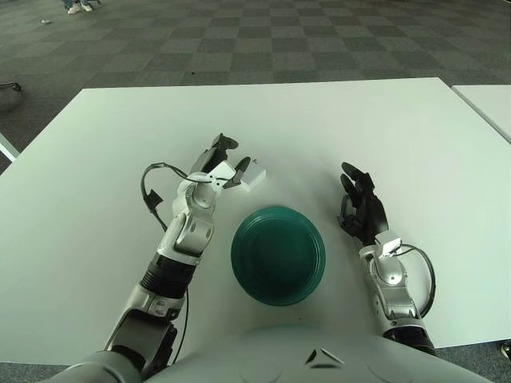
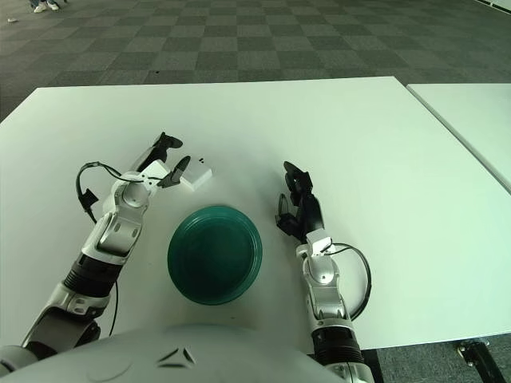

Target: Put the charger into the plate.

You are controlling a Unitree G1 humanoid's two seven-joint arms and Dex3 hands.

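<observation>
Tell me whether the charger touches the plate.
Apart. The left eye view shows bare white table between the charger and the plate's far rim.

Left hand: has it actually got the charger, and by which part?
No. The left hand is open, with its thumb just left of the white charger, which lies on the table; a closed grip isn't visible. The right hand holds nothing.
</observation>
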